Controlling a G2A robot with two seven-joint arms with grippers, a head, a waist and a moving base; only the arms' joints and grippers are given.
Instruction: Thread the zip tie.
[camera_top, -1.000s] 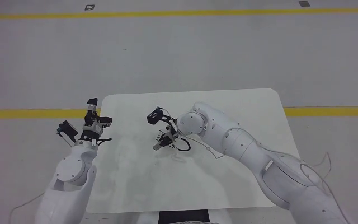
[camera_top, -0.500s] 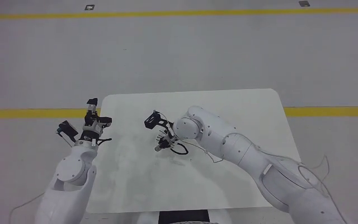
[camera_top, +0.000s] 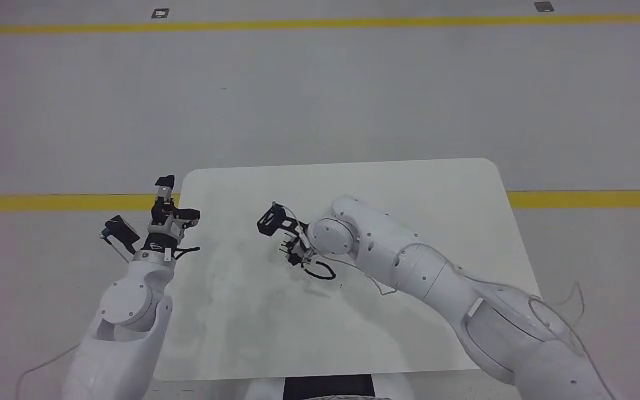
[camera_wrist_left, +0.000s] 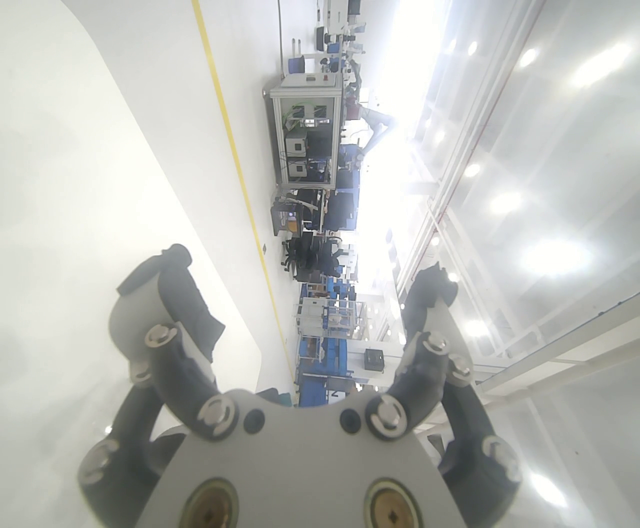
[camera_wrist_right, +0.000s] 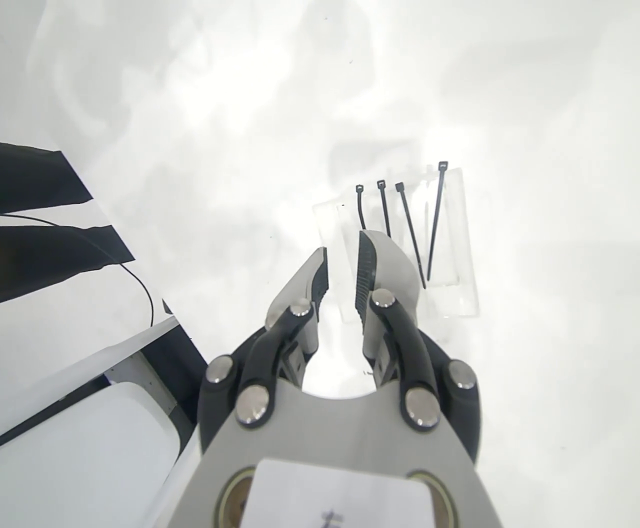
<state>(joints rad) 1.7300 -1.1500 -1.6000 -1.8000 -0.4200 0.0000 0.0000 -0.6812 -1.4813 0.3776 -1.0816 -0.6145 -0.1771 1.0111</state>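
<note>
Several black zip ties lie side by side on a clear plastic holder on the white table. My right gripper hovers just over the holder's near end, open by a narrow gap with nothing between its fingers. One finger covers the tail of the outermost tie. From above, the right gripper is over the table's middle left. My left gripper is open and empty, held in the air by the table's left edge.
A thin black cable hangs in a loop from the right wrist. The table's rounded edge runs past the left gripper, with floor and a yellow line beyond.
The right arm's wrist has turned a little and come lower over the table. The left arm has not moved.
</note>
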